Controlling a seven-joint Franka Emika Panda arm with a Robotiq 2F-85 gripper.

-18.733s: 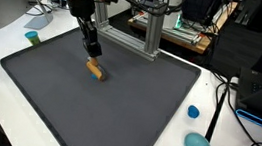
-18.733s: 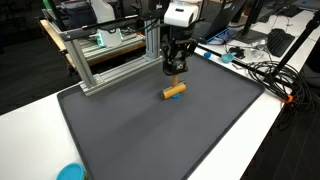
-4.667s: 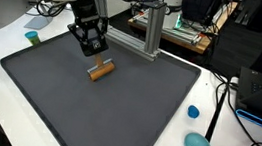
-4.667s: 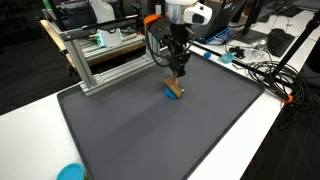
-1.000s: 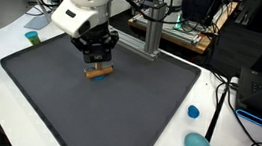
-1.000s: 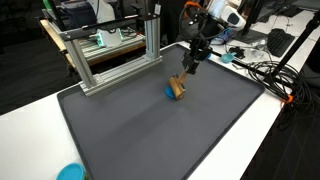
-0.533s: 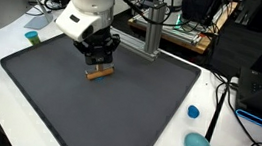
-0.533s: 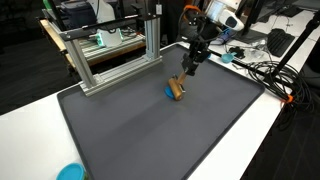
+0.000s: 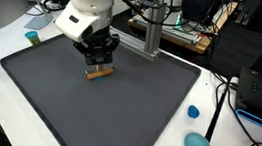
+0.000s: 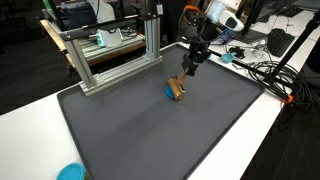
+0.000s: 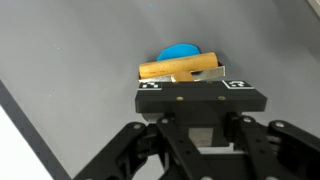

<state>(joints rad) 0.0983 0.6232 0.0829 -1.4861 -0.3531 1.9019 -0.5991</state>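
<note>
Moved sideways since seconds ago, the black tool (image 9: 96,64) is clamped on the tan wooden rod with a blue piece under it, lying on the dark mat (image 9: 116,117) near the worktop's far edge, so grasping seems done

A dark grey mat (image 9: 116,117) covers most of the white tabletop (image 9: 3,45), bearing a tan cylinder over a blue piece (image 9: 98,74), with a blue cap (image 9: 194,112) and teal bowl (image 9: 198,145) by one corner.

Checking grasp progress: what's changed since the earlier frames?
The gripper tipped over from upright, moved sideways and stayed shut on the wooden peg, which had turned in place on the grey mat. Over the last second little moved. The blue cap stayed put.
</note>
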